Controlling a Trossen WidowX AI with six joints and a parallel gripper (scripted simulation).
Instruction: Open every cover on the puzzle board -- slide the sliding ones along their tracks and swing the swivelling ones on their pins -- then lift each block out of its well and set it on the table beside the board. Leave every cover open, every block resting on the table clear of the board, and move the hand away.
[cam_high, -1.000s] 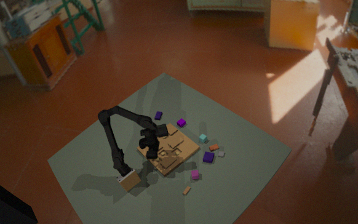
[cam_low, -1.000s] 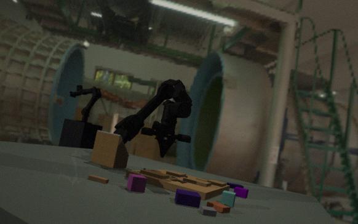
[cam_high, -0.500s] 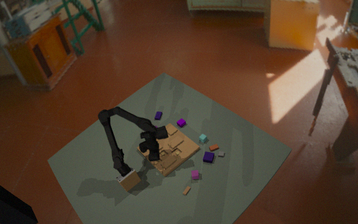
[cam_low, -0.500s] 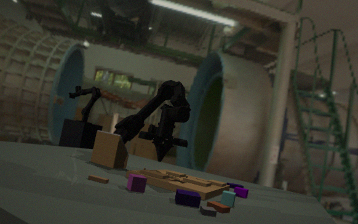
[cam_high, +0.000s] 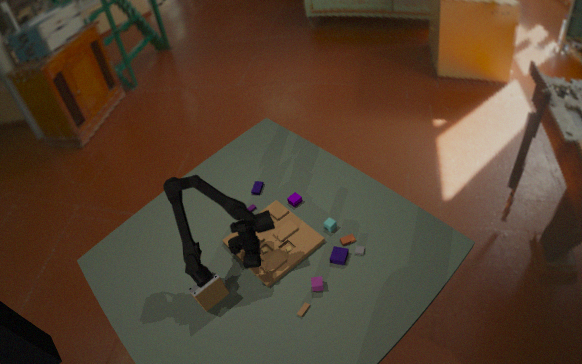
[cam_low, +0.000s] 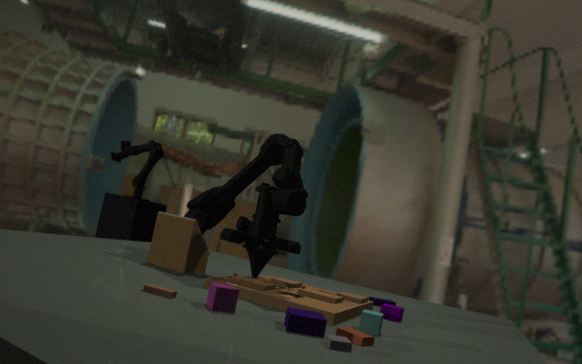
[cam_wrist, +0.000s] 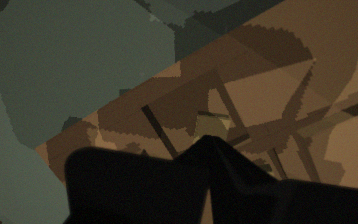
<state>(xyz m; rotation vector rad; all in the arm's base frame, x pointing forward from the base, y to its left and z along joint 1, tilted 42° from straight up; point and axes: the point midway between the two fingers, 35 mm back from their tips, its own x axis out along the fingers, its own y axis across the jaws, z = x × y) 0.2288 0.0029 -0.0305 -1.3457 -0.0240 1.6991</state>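
Note:
The tan puzzle board (cam_high: 312, 240) (cam_low: 340, 315) (cam_wrist: 280, 17) lies flat, partly hidden under the arm. Wooden covers show on it, one near the middle (cam_high: 286, 230) and a smaller one (cam_high: 279, 213) towards the far corner. A well (cam_high: 288, 247) stands uncovered with a pale floor and no block visible; another well (cam_wrist: 212, 124) with a pale patch shows just ahead of the fingertips in the wrist view. My gripper (cam_low: 255, 275) (cam_wrist: 210, 143) is shut and empty, pointing down at or just above the board's near-arm side. Contact cannot be told. Shadow and arm hide the covers there.
Around the board lie a purple cube (cam_high: 294, 199), dark blue blocks (cam_high: 257, 188) (cam_high: 339, 255), a teal cube (cam_high: 330, 224), an orange block (cam_high: 347, 239), a grey block (cam_high: 359, 250), a pink cube (cam_high: 317, 284), a tan block (cam_high: 303, 309) and a small purple block (cam_high: 251, 208).

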